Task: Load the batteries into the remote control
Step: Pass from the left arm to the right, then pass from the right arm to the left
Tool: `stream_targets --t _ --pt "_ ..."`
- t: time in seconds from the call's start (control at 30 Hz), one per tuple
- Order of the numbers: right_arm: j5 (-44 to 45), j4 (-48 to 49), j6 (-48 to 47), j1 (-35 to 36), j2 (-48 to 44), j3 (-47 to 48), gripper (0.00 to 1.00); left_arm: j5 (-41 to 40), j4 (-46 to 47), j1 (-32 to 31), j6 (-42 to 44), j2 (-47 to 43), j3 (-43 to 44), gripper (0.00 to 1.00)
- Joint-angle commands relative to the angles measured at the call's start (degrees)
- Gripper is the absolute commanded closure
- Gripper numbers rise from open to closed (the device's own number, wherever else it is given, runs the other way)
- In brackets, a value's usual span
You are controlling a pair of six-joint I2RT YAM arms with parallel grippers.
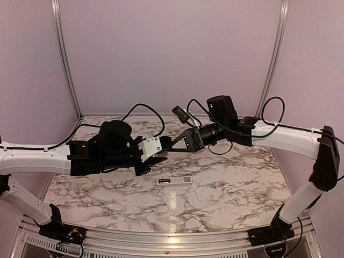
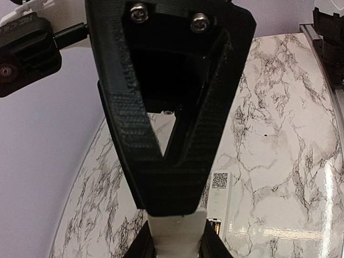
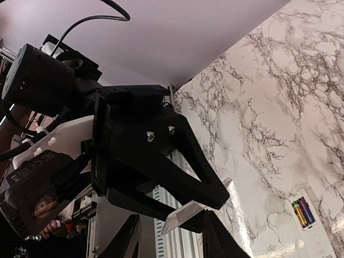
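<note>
The slim white rectangular plastic remote control lies flat near the middle of the marbled counter, below both arms, with green and purple batteries showing in its back recess. Above it, the left pincer is clamped on a short flat white plastic cover plate. The right pincer straddles the plate's far end, though I cannot tell whether it grips.

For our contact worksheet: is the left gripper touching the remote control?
Apart. Top view: the remote control lies flat, with bare table showing between it and the left gripper.
</note>
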Motion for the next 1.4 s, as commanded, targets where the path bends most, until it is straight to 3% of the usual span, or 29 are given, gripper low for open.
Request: stream_targets --t 0.0,0.23,0.43,0.57,0.67,0.73,0.9,1.07,1.17,1.37 --pt "2.3 -3.0 -1.2 1.2 2.3 2.4 0.64 0.8 -2.3 0.3 -0.3 1.3 1.9 0.80" --pt "4.8 -6.7 -1.4 1.5 4.4 4.2 0.77 -0.2 -3.1 0.3 0.1 2.3 2.6 0.79" --pt "5.4 -7.5 -1.4 1.5 5.3 4.5 0.99 -1.4 -4.2 0.3 0.3 3.4 3.0 0.77" --pt "5.9 -7.0 -0.9 1.3 5.1 4.2 1.00 -2.9 -3.6 0.3 0.0 2.8 2.8 0.60" --pt "6.0 -5.5 -0.1 0.2 4.6 3.0 1.00 -4.1 -2.5 0.4 -0.7 1.2 2.2 0.33" --pt "6.3 -4.3 0.4 -1.1 3.7 1.7 1.00 -4.1 -0.6 0.6 -1.9 -1.0 0.7 0.23" --pt "3.9 6.0 3.5 -5.1 0.3 -4.3 1.00 1.8 7.3 4.1 -11.7 -11.0 -6.5 0.18" --pt "2.4 16.4 6.8 -6.1 -1.7 -7.3 1.00 14.3 19.8 11.1 -30.5 -17.4 -13.9 0.20" --pt "2.0 21.5 8.6 -6.1 -2.2 -7.7 1.00 17.1 21.7 14.5 -41.2 -17.0 -14.1 0.22" --pt "-0.2 30.5 13.0 -6.1 -2.0 -9.0 1.00 32.0 28.2 18.2 -55.1 -11.0 -12.5 0.26"
